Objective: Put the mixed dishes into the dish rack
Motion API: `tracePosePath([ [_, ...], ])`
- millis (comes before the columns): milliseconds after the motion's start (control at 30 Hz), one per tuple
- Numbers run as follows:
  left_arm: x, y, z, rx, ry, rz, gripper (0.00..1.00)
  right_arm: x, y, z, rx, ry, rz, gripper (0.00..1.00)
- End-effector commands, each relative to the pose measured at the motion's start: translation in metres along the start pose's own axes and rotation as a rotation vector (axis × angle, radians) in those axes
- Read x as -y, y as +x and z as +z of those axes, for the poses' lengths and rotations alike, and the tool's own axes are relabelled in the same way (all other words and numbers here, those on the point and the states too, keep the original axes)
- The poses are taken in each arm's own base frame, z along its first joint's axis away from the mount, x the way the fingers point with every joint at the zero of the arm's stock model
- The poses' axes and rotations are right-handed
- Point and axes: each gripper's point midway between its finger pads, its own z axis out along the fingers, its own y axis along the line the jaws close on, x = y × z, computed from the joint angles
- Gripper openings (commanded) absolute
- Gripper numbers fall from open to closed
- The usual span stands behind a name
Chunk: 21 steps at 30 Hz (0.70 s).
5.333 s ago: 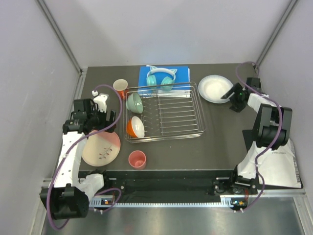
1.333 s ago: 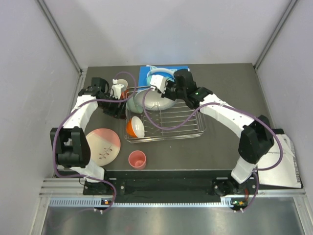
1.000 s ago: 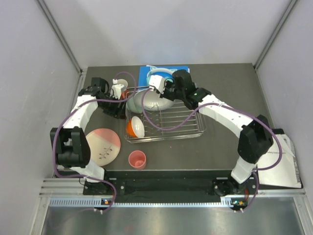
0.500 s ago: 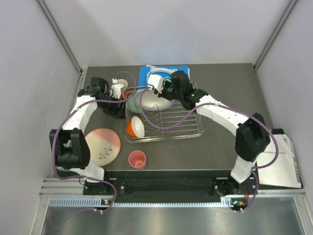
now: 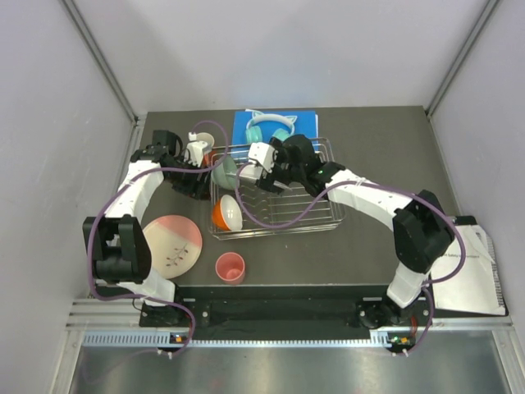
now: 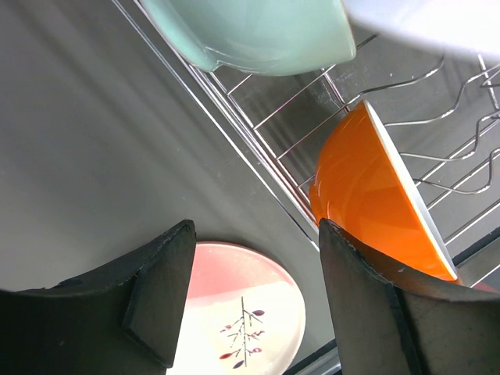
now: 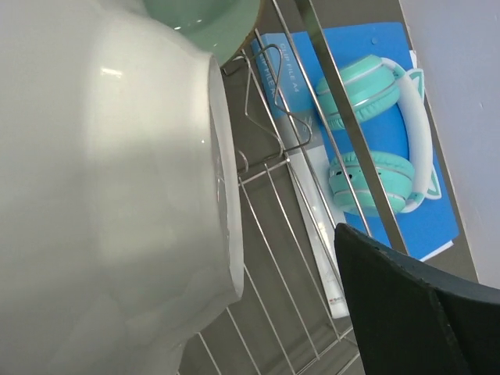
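White dish (image 7: 109, 180) stood tilted on edge in the dish rack (image 5: 308, 209), far-left end, just beside the mint bowl (image 6: 258, 31). Right gripper (image 5: 259, 167) was spread wide, with the visible finger (image 7: 406, 312) clear of the rim, gripping nothing. Left gripper (image 6: 256, 234) was partly open and empty, hovering outside the rack's left rim. Pink-and-cream plate (image 6: 242, 312) lay on the table.

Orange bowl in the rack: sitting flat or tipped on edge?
Tipped on edge: the orange bowl stands between the dish rack wires, its opening facing sideways.
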Motion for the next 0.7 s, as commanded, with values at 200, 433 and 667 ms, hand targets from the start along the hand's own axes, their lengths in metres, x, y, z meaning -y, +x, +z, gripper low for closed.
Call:
tracePosePath([
  [200, 0.005, -0.013, -0.011, 0.054, -0.002, 0.036, 0.69, 0.022, -0.037, -0.027, 0.101, 0.089, -0.006, 1.0],
  [433, 0.004, -0.011, -0.01, 0.05, -0.001, 0.032, 0.69, 0.028, -0.05, -0.04, 0.131, 0.105, -0.012, 1.0],
  [667, 0.005, -0.014, -0.008, 0.049, 0.008, 0.025, 0.69, 0.021, -0.066, -0.047, 0.166, 0.096, -0.03, 1.0],
])
